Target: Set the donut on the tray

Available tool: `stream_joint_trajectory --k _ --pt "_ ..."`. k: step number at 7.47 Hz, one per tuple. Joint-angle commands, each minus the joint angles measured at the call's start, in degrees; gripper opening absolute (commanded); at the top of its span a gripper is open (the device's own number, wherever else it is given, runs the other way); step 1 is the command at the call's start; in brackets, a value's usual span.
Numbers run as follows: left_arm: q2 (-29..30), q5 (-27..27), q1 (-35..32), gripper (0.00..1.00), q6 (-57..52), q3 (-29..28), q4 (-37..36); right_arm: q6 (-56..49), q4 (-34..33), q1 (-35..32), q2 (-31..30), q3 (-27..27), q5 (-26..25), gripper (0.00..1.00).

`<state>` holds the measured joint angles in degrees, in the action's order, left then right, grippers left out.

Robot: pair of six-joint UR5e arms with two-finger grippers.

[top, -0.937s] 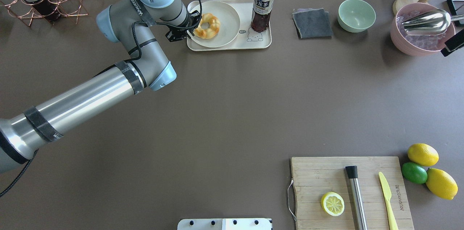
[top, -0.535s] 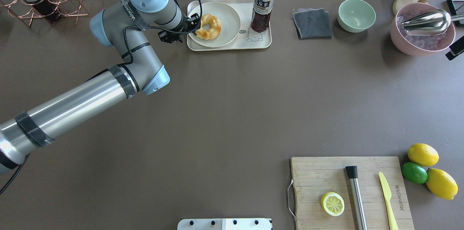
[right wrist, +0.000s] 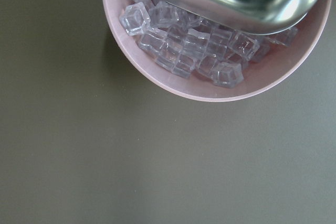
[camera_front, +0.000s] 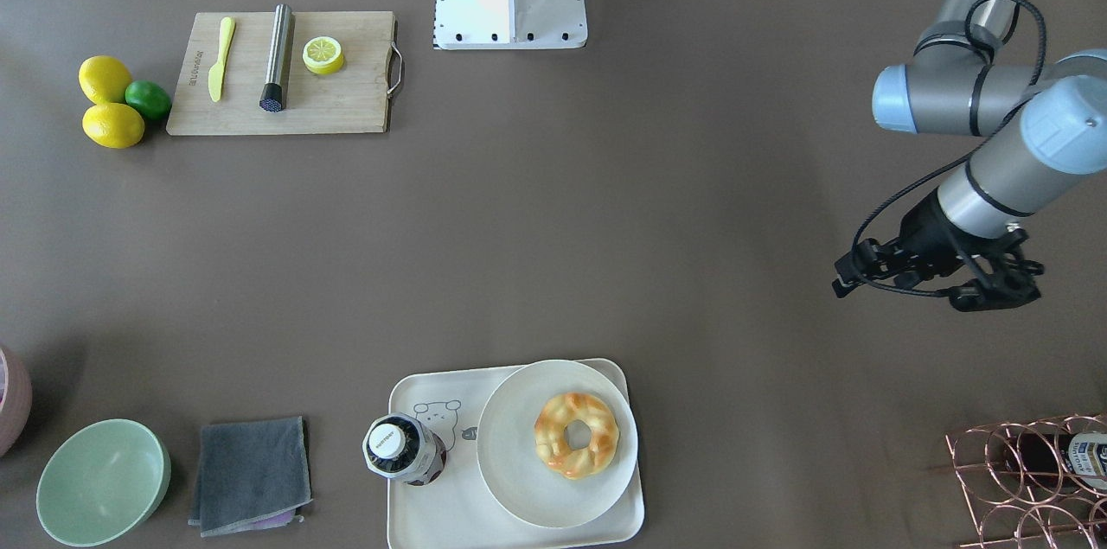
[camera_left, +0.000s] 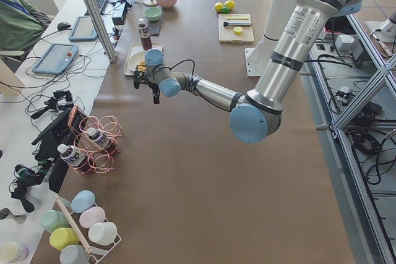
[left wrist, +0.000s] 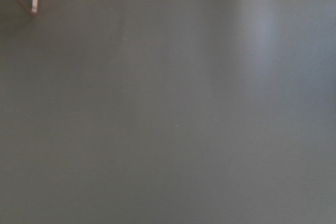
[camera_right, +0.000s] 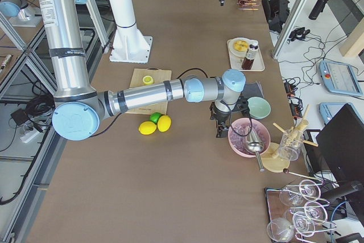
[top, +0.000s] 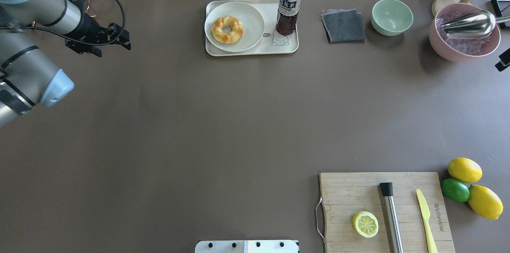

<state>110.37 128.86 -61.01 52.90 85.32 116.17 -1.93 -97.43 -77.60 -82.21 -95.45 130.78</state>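
Nearest on the bench (top: 239,125), toward the right, is a wooden cutting board (top: 346,189). On it lie a lemon half (top: 365,224), a steel bar (top: 392,221) and a yellow knife (top: 425,215). Two lemons (top: 464,169) and a lime (top: 455,189) sit just right of the board.

Far across the bench, left of the middle, is the tray (top: 285,48). Its left part carries a round plate (top: 251,18), and the donut (top: 227,29) lies flat on that plate, nothing touching it. A dark bottle (top: 289,8) stands upright on the tray's right part.

Right of the tray come a folded grey cloth (top: 343,26), a green bowl (top: 392,16), and a pink bowl (top: 442,46) of ice cubes (right wrist: 184,45) with a steel scoop (top: 470,24) resting in it.

The left gripper (top: 123,40) hangs above bare bench at the far left, well apart from the tray and close to a copper wire rack (camera_front: 1020,480). Its jaws look parted and hold nothing.

The right gripper (camera_right: 219,132) points down just beside the pink bowl. Its jaws are wide open.
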Motion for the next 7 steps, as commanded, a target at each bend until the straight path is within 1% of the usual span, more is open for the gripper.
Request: stream_joint_trajectory --k 1,3,4,5,7 --pt "-7.25 5.68 -13.20 0.99 -27.13 4.50 -12.23 0.00 -0.04 -0.53 -0.76 0.00 -0.09 1.00" --pt "-9.99 5.44 -22.26 0.99 -48.84 4.59 -22.60 -0.87 -0.04 -3.15 -1.99 0.00 -0.09 1.00" --pt "-10.78 5.26 -26.83 0.99 -57.82 4.51 -27.87 -2.45 -0.04 -4.82 -3.47 0.00 -0.18 1.00" --pt "-12.01 4.91 -30.10 0.99 -63.65 4.24 -30.97 -2.55 0.04 -6.58 -5.49 0.00 -0.96 1.00" --pt "-16.22 2.72 -34.68 0.99 -66.78 4.15 -31.35 -3.94 -0.04 -11.66 -9.09 0.00 -4.03 1.00"
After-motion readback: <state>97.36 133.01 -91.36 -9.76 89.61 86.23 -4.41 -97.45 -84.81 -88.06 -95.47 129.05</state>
